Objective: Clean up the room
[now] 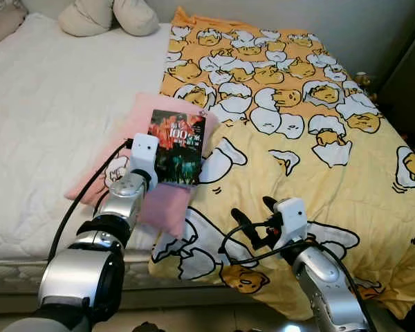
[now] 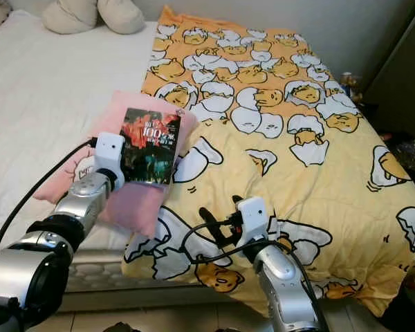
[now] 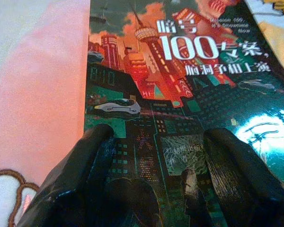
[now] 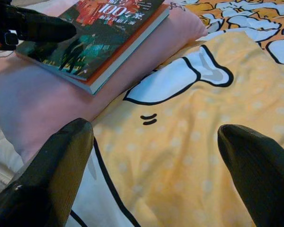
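Book [image 1: 178,148] flat on pink pillow [image 1: 164,207] | left gripper [image 3: 156,156] over its near edge, jaws parted, nothing clamped | right gripper [image 1: 252,218] wide open above quilt [image 1: 297,138], empty | tip: pinch near spine, lift level.

the bed [image 1: 48,124] has a white quilted cover. a yellow blanket [image 1: 297,138] printed with egg-shell ducks lies beside a pink pillow [image 1: 128,142], which sits at the near edge. two beige cushions [image 1: 107,17] rest well beyond the pillow, at the far end.
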You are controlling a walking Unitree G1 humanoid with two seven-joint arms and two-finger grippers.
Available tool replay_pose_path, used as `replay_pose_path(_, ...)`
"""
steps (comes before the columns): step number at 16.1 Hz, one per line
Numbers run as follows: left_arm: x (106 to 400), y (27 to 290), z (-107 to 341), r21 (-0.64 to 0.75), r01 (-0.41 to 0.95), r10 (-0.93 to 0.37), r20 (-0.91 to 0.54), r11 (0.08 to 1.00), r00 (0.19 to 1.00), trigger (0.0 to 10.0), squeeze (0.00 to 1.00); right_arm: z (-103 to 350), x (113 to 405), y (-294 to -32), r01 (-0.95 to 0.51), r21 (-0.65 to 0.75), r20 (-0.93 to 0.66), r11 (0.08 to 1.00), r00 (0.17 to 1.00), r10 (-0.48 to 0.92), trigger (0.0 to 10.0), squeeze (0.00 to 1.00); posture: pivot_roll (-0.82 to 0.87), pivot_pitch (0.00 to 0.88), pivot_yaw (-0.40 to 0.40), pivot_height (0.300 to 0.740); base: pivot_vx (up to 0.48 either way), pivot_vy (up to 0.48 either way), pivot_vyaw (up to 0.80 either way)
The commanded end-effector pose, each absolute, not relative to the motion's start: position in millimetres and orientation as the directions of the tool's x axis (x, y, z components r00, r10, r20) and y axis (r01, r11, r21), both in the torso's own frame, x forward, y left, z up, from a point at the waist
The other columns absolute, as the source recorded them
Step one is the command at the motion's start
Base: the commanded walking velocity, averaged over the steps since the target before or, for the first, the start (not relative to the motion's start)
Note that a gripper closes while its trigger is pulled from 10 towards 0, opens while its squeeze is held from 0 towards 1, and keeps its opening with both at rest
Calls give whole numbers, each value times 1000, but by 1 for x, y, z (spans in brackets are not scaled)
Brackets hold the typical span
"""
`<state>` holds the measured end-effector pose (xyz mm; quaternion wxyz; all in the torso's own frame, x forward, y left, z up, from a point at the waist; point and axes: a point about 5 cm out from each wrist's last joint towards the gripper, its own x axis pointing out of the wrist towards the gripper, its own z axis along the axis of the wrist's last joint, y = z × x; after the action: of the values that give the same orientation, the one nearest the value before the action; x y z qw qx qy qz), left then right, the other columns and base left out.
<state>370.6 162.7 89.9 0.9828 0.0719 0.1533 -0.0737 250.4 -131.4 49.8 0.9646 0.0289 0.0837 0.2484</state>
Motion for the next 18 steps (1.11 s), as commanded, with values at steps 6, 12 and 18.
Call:
replay_pose_path(6,368,174,84,240,83,4,-341,967,940,10000,0,50,250,-131,-482,81,-156,872,858,489,10000,0,-17,0,-37,740,0,0,0)
replay_pose_path(12,372,183,103,304,-16,67,-157,953,985,10000,0,50,249,-131,-490,72,-162,869,854,494,10000,0,-14,0,-37,740,0,0,0)
replay_pose_path(18,368,179,96,200,-7,43,-173,980,984,10000,0,50,248,-130,-511,67,-173,857,840,514,10000,0,-10,0,-42,740,0,0,0)
